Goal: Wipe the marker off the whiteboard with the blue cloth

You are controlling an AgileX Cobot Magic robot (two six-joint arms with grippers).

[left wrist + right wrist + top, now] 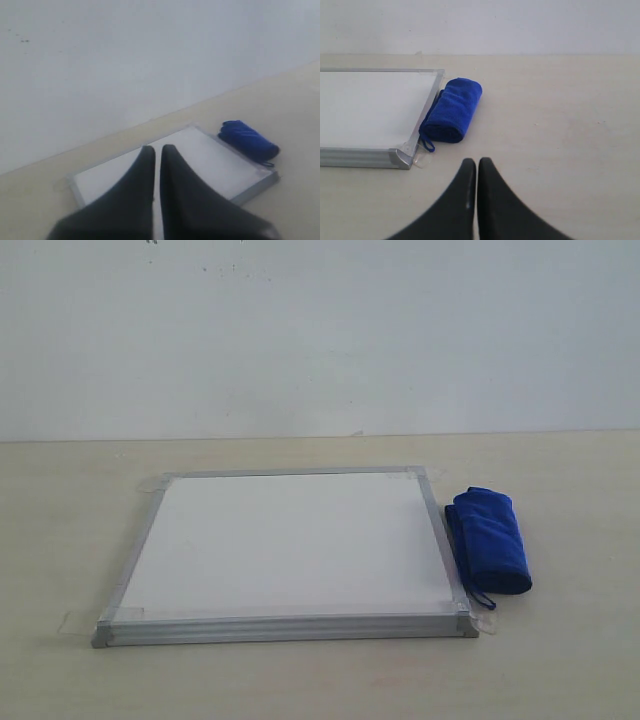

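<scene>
The whiteboard (290,545) lies flat on the table, silver-framed, with tape tabs at its corners. Its white face shows no red marker lines in any view. The rolled blue cloth (490,538) rests on the table against the board's right edge, its thin loop toward the front. Neither gripper appears in the exterior view. My left gripper (157,148) is shut and empty, hovering high in front of the whiteboard (210,165), with the blue cloth (248,140) beyond it. My right gripper (476,161) is shut and empty above bare table, short of the blue cloth (452,110) and the whiteboard (370,107).
A pale beige table (560,660) carries everything, and a plain white wall (320,330) rises behind it. Clear tape tabs stick out at the board's corners (482,619).
</scene>
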